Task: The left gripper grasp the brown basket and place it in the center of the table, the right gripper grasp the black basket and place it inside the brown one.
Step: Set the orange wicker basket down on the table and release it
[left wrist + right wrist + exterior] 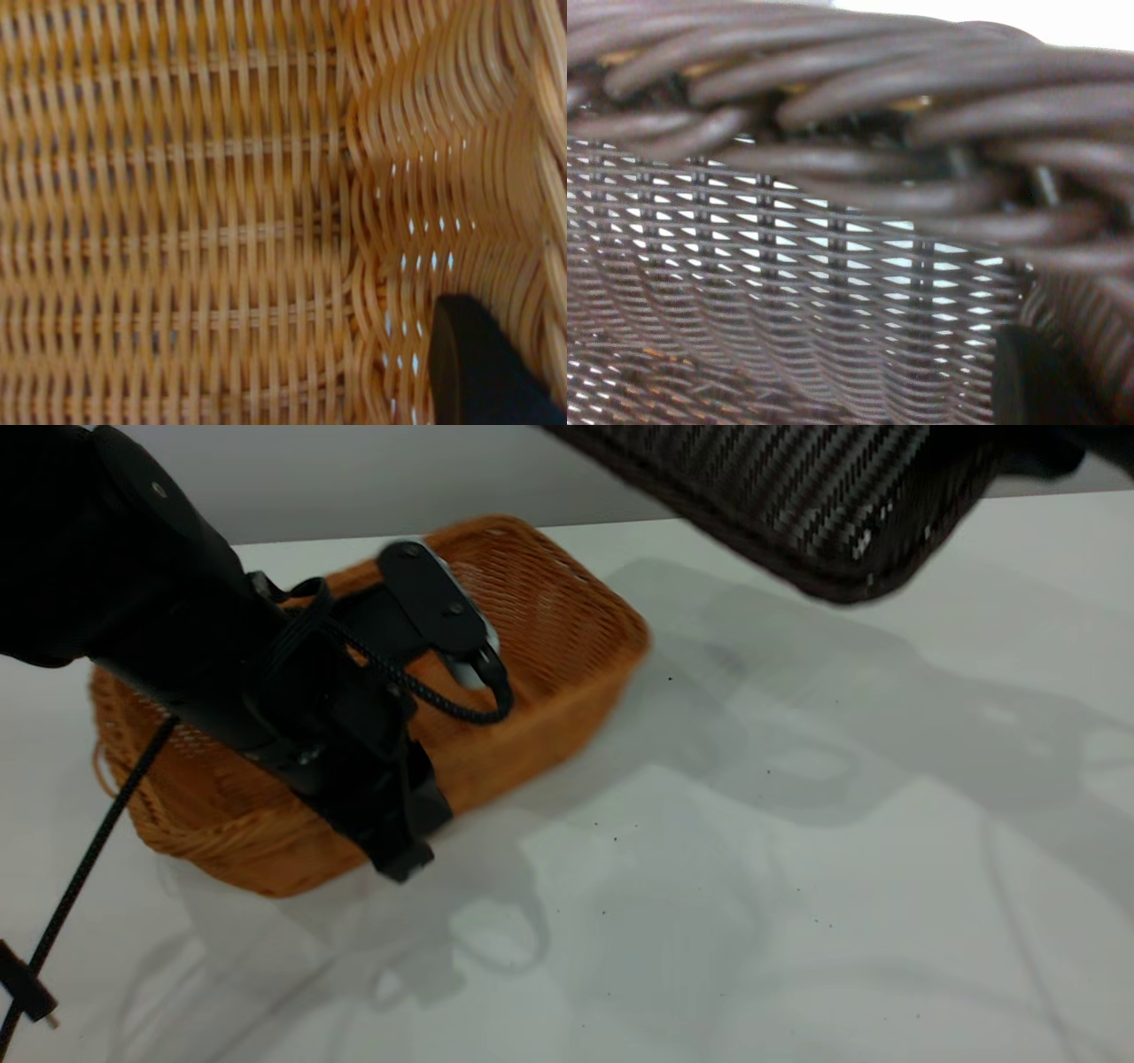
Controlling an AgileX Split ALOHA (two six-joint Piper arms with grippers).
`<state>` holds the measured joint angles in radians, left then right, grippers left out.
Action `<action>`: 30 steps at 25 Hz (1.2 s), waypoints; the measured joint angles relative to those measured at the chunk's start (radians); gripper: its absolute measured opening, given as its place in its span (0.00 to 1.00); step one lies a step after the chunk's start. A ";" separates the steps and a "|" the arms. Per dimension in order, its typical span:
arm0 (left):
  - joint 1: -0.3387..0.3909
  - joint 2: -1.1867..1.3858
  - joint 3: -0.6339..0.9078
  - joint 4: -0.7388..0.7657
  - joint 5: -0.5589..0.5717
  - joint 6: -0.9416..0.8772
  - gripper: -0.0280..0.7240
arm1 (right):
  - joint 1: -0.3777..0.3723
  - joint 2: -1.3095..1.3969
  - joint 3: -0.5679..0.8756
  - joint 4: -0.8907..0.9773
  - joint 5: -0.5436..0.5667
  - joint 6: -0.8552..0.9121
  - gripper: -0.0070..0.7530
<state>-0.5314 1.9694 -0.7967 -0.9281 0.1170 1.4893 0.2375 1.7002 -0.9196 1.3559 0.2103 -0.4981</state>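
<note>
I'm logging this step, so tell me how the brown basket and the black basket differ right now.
The brown basket is orange-tan; the black basket is very dark brown-black. The brown basket sits low at the table, with the left gripper straddling its near wall; the black basket hangs tilted in the air at upper right, above the table. The brown basket shows whole; the black basket is cut off by the frame. Both are woven with braided rims.

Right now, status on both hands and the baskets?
Left hand clamped on orange-tan woven basket rim, basket on white table. Black woven basket held aloft at right, right hand unseen. Nothing between them.
</note>
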 joint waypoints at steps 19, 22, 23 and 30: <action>-0.173 -0.002 0.001 -0.002 0.284 0.084 0.17 | -0.158 0.004 -0.106 -0.275 0.361 0.005 0.17; -0.173 -0.002 0.001 -0.003 0.284 0.084 0.17 | -0.158 0.004 -0.106 -0.278 0.374 0.004 0.17; -0.173 -0.002 0.001 -0.003 0.283 0.084 0.17 | -0.158 0.004 -0.106 -0.273 0.376 0.004 0.17; -0.173 -0.004 0.001 -0.004 0.257 0.084 0.17 | -0.158 0.004 -0.106 -0.273 0.393 0.002 0.17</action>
<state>-0.7043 1.9649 -0.7958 -0.9321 0.3736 1.5728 0.0798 1.7041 -1.0253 1.0831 0.6037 -0.4964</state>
